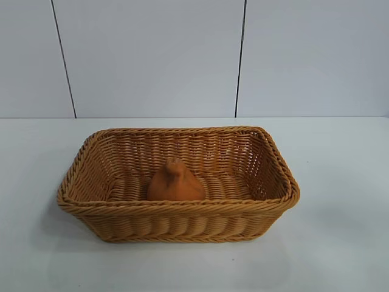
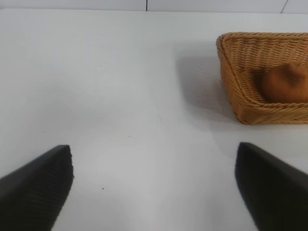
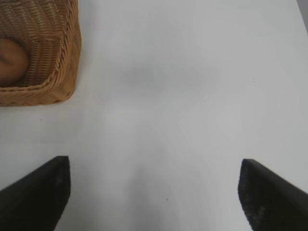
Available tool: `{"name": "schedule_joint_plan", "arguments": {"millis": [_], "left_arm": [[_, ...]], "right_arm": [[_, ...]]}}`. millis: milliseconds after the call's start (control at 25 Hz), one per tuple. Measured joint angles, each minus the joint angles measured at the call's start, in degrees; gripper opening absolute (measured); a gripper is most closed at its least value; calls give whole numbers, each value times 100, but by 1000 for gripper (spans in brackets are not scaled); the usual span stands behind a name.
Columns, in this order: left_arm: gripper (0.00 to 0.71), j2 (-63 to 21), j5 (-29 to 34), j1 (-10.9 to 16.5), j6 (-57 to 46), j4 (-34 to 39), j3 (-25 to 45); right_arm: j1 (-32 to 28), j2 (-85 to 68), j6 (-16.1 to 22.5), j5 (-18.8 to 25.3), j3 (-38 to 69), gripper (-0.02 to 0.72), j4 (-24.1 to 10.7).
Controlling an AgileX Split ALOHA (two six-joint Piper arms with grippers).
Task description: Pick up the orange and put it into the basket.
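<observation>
The orange (image 1: 175, 182), a dull brownish-orange lump with a knob on top, lies inside the basket (image 1: 182, 209), a tan woven wicker rectangle in the middle of the white table. The left wrist view shows the orange (image 2: 286, 83) within the basket (image 2: 236, 91), some way off from my left gripper (image 2: 155, 159), which is open over bare table. My right gripper (image 3: 154, 168) is open too, holding nothing, with the basket (image 3: 62, 57) and a sliver of the orange (image 3: 10, 61) farther off. Neither arm appears in the exterior view.
White tabletop (image 1: 340, 243) surrounds the basket on all sides. A pale panelled wall (image 1: 152, 55) with dark seams stands behind the table.
</observation>
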Motion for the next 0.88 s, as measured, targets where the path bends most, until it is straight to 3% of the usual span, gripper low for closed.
{"name": "schedule_joint_plan", "arguments": {"millis": [520,880], "left_arm": [[648,0,0,0,0,0,0],[648,0,0,0,0,0,0]], "right_arm": [[0,-1465,0,15,7,652,13],[0,-1500,0,23,7,652,62]]}}
